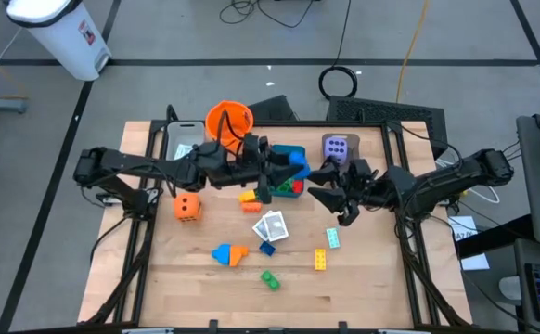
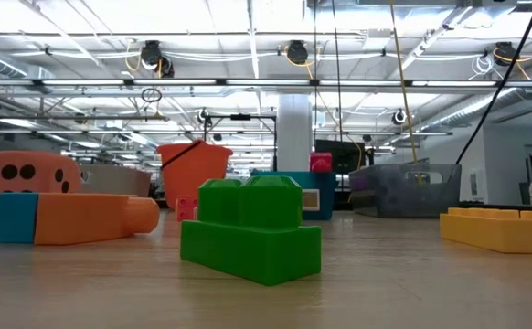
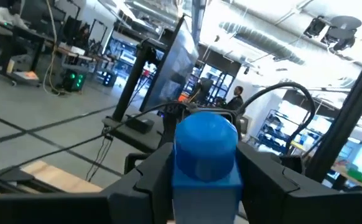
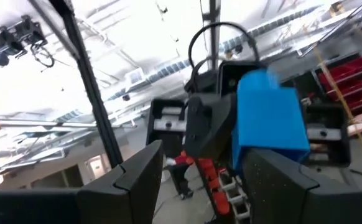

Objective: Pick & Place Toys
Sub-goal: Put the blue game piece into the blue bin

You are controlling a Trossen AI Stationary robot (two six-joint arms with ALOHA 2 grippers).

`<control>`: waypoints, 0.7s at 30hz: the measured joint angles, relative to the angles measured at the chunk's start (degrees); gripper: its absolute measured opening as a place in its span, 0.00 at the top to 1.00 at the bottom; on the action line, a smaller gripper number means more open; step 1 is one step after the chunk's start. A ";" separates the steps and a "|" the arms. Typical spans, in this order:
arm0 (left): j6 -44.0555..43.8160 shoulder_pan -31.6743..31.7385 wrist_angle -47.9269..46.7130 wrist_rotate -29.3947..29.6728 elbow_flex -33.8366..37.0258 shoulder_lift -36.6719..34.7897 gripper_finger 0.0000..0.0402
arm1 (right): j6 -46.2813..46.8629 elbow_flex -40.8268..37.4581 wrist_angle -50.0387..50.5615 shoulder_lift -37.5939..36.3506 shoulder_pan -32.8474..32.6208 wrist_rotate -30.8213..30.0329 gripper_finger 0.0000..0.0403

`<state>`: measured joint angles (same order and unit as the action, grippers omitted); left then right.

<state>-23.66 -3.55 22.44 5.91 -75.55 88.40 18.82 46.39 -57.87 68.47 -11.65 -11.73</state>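
- Blue brick [image 3: 206,158], plain glossy blue, between the dark fingers of the left gripper [image 3: 207,186].
- Orange die [image 1: 187,207], orange with dark pips.
- Purple die [image 1: 337,147], pale purple with dark pips.
- Orange bucket [image 1: 228,122], solid orange.
- Teal tray [image 1: 291,173], teal-blue walls; red and green pieces inside.
- Green brick [image 1: 270,278], bright green.
- Yellow brick [image 1: 319,260], yellow.
- Long block [image 1: 229,253], orange with a blue end.
- White cards [image 1: 272,225], white with a faint print, possibly grey; pattern unclear.
- Small brick [image 1: 332,238], light green-teal.
- Table [image 1: 372,288], pale wood grain.
- Right gripper [image 4: 199,186], dark fingers.
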 joint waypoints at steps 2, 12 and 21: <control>0.75 -0.14 -0.18 0.20 0.00 0.00 0.61 | -0.25 0.00 -0.68 -0.04 0.02 -1.16 0.48; 1.98 -0.27 -0.63 0.35 0.13 0.29 0.60 | 1.36 0.07 -0.40 -0.07 1.56 -1.75 0.60; 1.97 -0.31 -0.49 -0.01 0.17 0.37 0.60 | 2.83 0.13 1.49 -0.09 2.38 -1.77 0.89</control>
<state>-21.69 -3.86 21.95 5.90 -75.37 88.77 21.65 46.52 -56.38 68.38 -9.28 -13.50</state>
